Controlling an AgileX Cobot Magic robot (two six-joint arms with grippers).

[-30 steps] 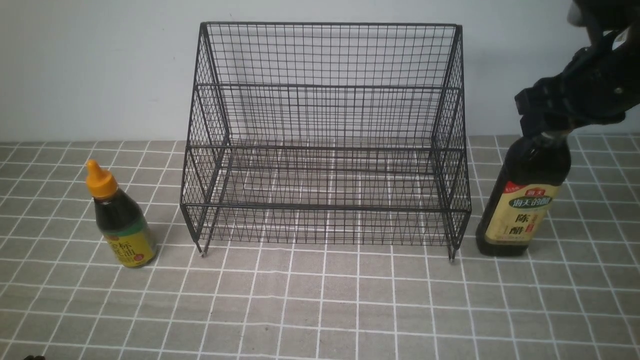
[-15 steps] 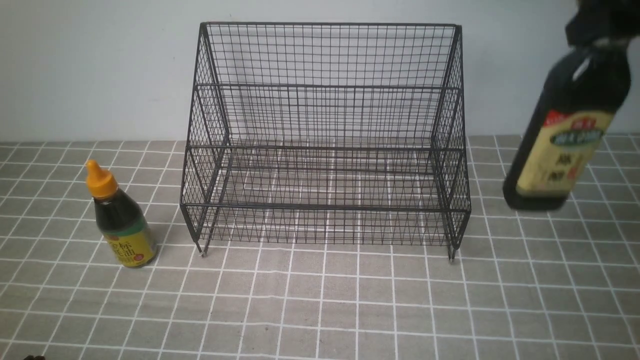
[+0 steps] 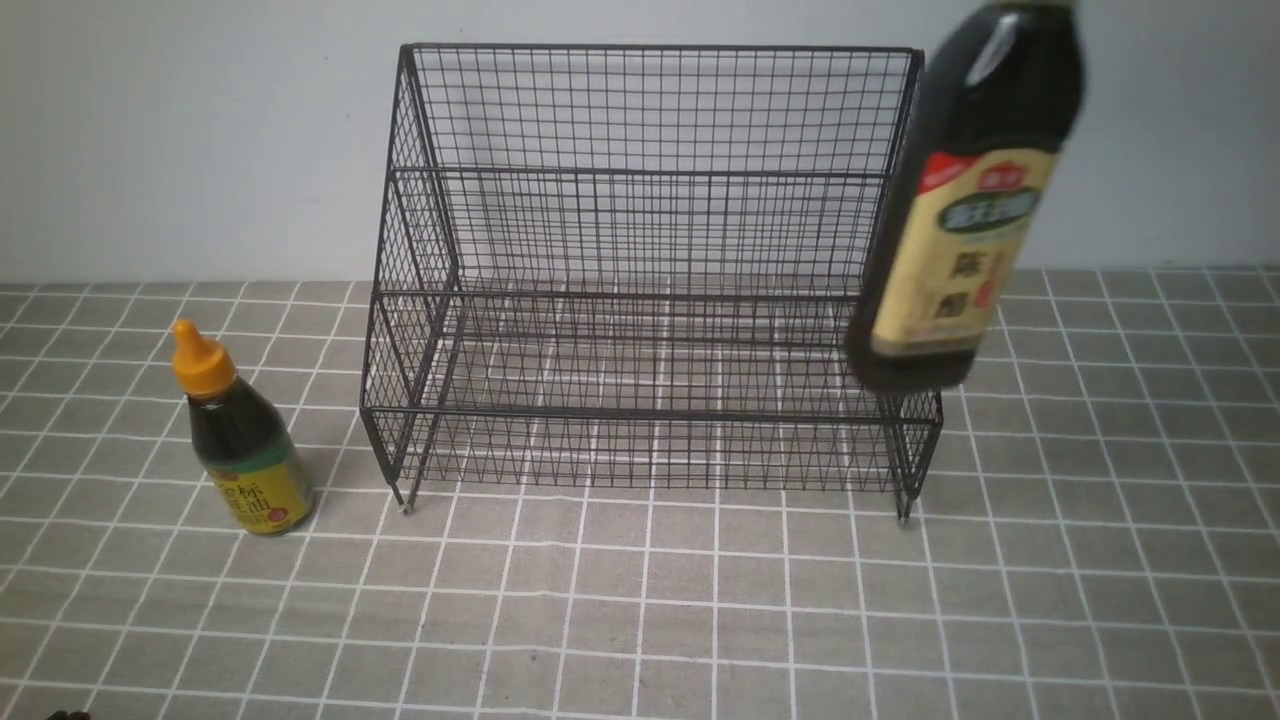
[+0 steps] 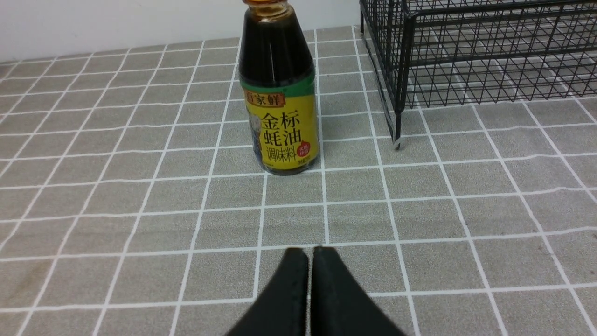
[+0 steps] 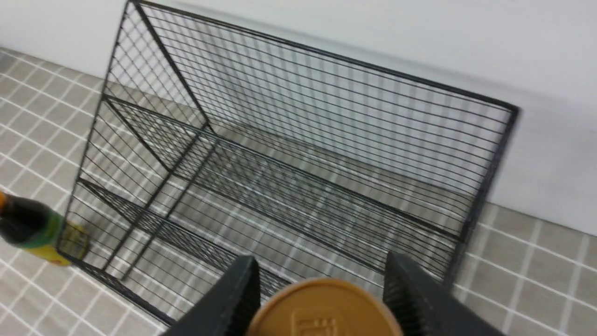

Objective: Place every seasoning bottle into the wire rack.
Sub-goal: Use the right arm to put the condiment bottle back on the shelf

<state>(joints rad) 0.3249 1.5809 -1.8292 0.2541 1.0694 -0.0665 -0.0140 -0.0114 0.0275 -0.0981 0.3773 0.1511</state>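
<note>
Front view: tall bottle point(image 3: 960, 230) aloft, nearly upright, before wire rack's point(image 3: 650, 120) right side wall; shelves lie leftward. Right gripper point(image 5: 322, 284) clasps it, apparently at neck. Left gripper point(image 4: 310, 261) pinched together, empty, short bottle point(image 3: 240, 440) just ahead.

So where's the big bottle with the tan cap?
In the front view the tall bottle hangs in the air on the right, held by the right gripper, in front of the wire rack's right side wall.
</note>
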